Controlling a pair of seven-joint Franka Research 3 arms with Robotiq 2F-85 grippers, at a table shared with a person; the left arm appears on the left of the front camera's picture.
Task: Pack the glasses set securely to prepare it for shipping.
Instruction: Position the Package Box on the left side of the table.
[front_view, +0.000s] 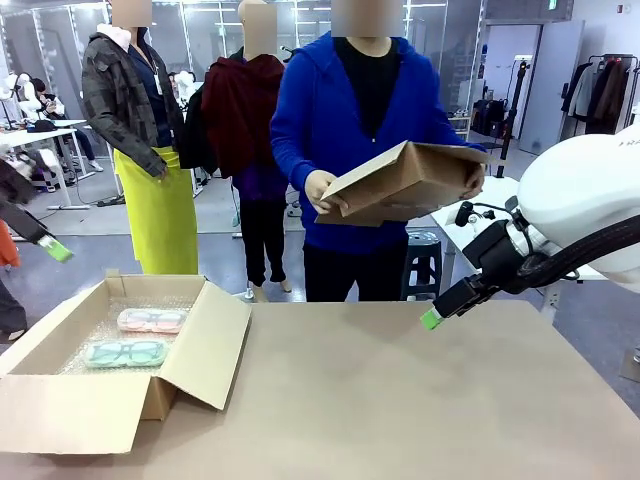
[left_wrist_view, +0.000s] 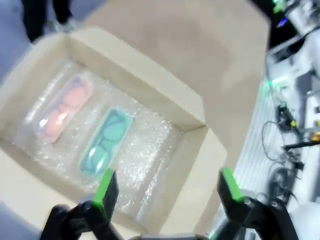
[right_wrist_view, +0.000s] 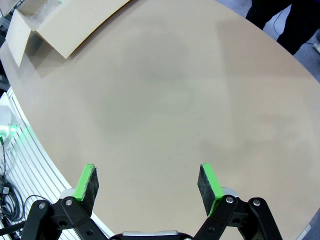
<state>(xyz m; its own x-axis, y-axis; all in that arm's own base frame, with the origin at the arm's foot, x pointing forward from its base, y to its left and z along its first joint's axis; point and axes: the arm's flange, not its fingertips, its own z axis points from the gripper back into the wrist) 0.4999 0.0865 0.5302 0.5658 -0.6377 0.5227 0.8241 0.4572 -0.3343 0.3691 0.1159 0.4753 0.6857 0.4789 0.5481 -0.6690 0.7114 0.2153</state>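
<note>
**Open box, loose cases: risks before sealing**

The pink case (front_view: 151, 320) and the mint case (front_view: 125, 352) are seen lying side by side on bubble wrap (front_view: 100, 335) inside the open cardboard box (front_view: 60, 410), at the lower left of the front view. In the left wrist view the left hand (left_wrist_view: 162, 190) is held above the box with its fingers apart and nothing between them. The right hand (right_wrist_view: 147, 182) is spread apart too, over the bare table (right_wrist_view: 165, 100), at the right of the front view. A second, flat box (front_view: 405, 185) is held by the person at the upper middle.

No padding is seen on top of the cases, so, if the flaps are closed as things are, the cases can probably slide and knock together. If the left hand is lowered carelessly, a case can be pressed or the near flap can be caught. A collision with the person's box is also possible if the right hand is moved forward.
</note>
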